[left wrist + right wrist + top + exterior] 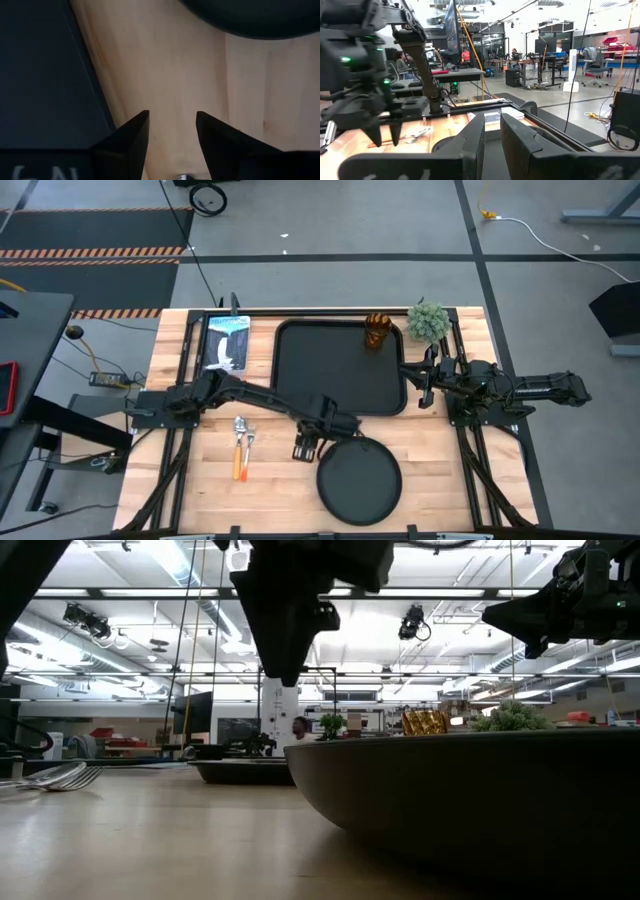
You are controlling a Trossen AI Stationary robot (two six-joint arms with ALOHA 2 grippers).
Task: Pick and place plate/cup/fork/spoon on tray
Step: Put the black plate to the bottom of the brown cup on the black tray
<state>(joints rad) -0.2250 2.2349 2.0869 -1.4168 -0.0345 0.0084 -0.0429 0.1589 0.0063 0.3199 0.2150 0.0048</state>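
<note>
- Hovering above the bare wood, the left gripper (306,448) has its fingers (131,135) spread apart and grasps nothing; it is between the tray (290,395) and the plate (358,480).
- The plate lies on the table near the front edge, just beside this gripper, outside the tray.
- The fork (239,448) and the spoon (249,442) lie close together on the wood, to the left of the left gripper.
- The right gripper (422,385) is at the right edge of the tray, raised above the table, with its fingers (475,135) a little apart and empty.
- The cup (377,330) stands in the far right corner of the tray, near the green plant (428,321).
- A picture card (227,342) lies left of the tray.
</note>
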